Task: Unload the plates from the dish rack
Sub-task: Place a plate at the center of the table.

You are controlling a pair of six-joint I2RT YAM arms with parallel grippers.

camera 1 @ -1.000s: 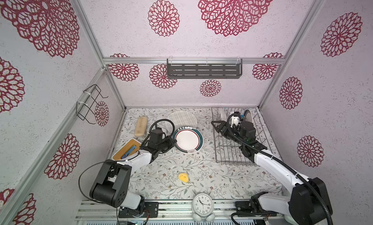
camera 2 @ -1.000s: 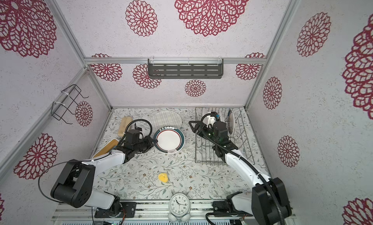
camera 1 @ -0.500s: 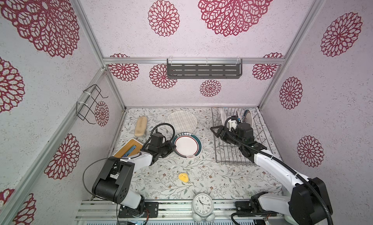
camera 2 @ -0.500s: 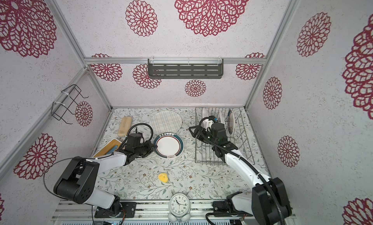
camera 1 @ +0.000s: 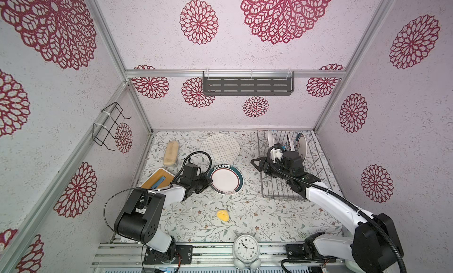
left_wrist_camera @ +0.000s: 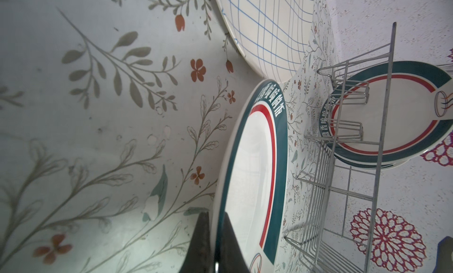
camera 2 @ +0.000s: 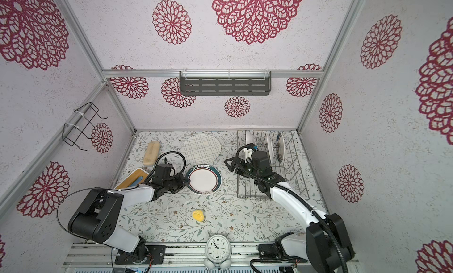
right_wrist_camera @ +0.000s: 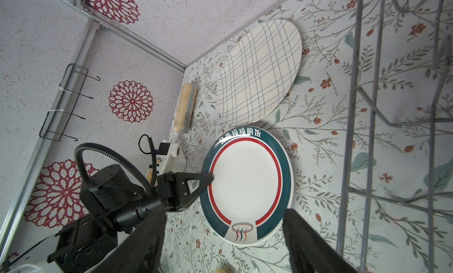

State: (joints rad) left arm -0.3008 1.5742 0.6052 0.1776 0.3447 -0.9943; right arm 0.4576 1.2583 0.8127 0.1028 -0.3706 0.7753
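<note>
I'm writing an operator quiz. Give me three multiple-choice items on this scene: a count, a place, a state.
1. How many plates are out of the dish rack? A) two B) one C) four
2. Where is the grid-lined plate? A) in the dish rack B) flat on the table, just beyond the teal-rimmed plate C) stacked under that plate
3. The left end effector is: A) open and empty B) shut on the grid-lined plate C) shut on the teal-rimmed plate's rim
Key: 1 A, only the grid-lined and one teal-rimmed plate are outside; 2 B, both top views show it; 3 C, the left wrist view shows the clamp.
</note>
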